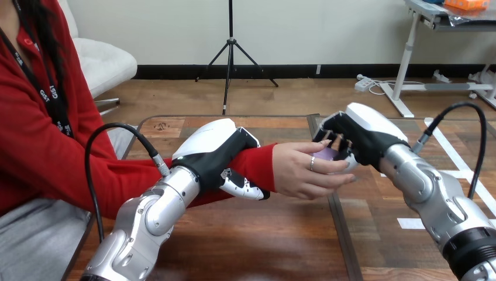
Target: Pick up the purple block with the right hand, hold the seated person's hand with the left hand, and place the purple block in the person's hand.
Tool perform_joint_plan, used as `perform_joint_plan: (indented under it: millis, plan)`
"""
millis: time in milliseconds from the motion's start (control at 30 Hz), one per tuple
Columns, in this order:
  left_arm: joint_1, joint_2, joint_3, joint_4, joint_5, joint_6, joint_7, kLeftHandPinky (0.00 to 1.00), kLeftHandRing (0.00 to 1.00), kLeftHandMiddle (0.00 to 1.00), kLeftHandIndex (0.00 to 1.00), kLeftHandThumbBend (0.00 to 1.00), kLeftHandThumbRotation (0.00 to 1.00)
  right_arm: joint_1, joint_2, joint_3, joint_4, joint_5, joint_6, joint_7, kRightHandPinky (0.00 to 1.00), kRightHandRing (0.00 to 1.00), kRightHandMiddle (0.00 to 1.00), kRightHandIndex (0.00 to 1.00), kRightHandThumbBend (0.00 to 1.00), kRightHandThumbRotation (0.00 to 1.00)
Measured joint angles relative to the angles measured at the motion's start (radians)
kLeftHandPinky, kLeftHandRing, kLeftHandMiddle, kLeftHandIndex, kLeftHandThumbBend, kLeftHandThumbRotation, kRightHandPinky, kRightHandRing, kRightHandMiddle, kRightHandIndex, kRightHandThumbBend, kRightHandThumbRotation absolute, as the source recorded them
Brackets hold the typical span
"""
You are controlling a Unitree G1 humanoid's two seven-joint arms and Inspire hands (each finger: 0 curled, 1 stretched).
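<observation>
The person's hand (301, 170) reaches in from the left over the middle of the table, fingers pointing right. My left hand (217, 153) lies over the person's forearm just behind the wrist, its thumb curled under the red sleeve. The purple block (324, 155) shows as a small pale purple patch between the person's fingers and my right hand (360, 137). My right hand comes in from the right with its fingers curled down onto the block, right at the person's fingers. Most of the block is hidden.
The wooden table (269, 234) has a seam running down its middle and white tape marks (409, 223) at the right. The person sits at the left side.
</observation>
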Motion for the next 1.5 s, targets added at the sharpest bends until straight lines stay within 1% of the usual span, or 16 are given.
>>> perform_joint_plan:
  millis: [200, 567, 933, 1300, 1500]
  plan:
    - [0.0, 0.001, 0.0, 0.0, -0.002, 0.0, 0.0, 0.17, 0.23, 0.31, 0.32, 0.59, 0.0, 0.0, 0.0, -0.001, -0.046, 0.001, 0.013, 0.02, 0.29, 0.36, 0.43, 0.46, 0.67, 0.0]
    - [0.0, 0.006, 0.0, 0.0, -0.003, -0.001, 0.0, 0.19, 0.25, 0.32, 0.33, 0.58, 0.0, 0.0, -0.002, -0.004, -0.156, 0.003, 0.038, 0.066, 0.29, 0.35, 0.43, 0.47, 0.67, 0.0]
    - [0.0, 0.018, 0.003, 0.001, -0.004, -0.016, 0.006, 0.19, 0.25, 0.32, 0.33, 0.6, 0.0, 0.002, -0.006, -0.011, -0.275, 0.014, 0.068, 0.111, 0.28, 0.34, 0.42, 0.47, 0.69, 0.0]
    - [0.0, 0.04, 0.009, 0.004, -0.004, -0.072, 0.054, 0.2, 0.26, 0.33, 0.33, 0.62, 0.0, 0.007, -0.008, -0.016, -0.39, 0.021, 0.111, 0.163, 0.27, 0.33, 0.41, 0.46, 0.69, 0.0]
    - [0.0, 0.056, 0.01, 0.023, -0.004, -0.124, 0.103, 0.21, 0.27, 0.34, 0.34, 0.62, 0.0, 0.013, -0.01, -0.017, -0.447, 0.022, 0.14, 0.195, 0.27, 0.33, 0.41, 0.46, 0.69, 0.0]
